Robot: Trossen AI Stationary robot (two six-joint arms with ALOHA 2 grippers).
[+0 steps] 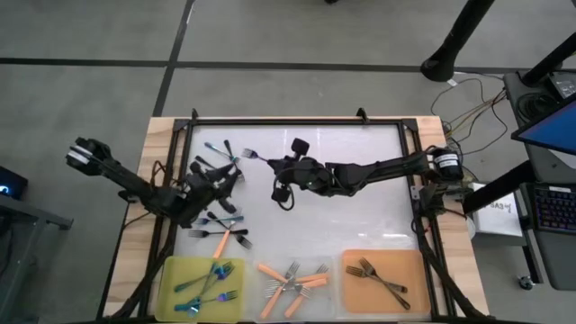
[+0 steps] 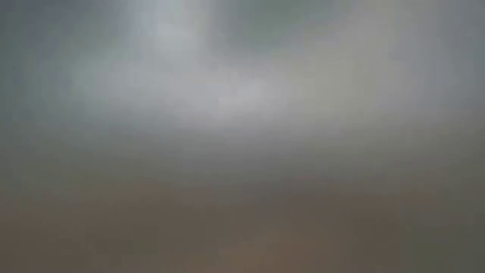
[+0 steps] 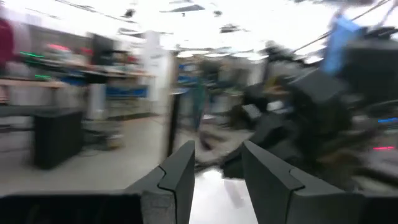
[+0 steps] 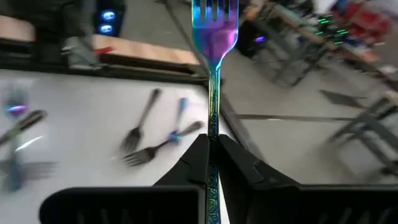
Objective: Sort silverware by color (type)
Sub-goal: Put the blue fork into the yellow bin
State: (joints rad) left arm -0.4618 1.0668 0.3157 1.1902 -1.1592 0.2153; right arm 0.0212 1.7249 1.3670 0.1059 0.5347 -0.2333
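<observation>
The right gripper point(image 4: 212, 149) is pinching an iridescent fork point(image 4: 213, 37) by its thin handle, above the white mat point(image 1: 360, 216). It looks light, stiff and slippery. The left gripper point(image 3: 217, 171), jaws parted, is hanging empty over the unsorted forks point(image 1: 216, 193).

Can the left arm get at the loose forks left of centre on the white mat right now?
Probably yes: the left claw hangs open and empty right over the loose forks; the right claw, shut on an iridescent fork, sits clear of them.
</observation>
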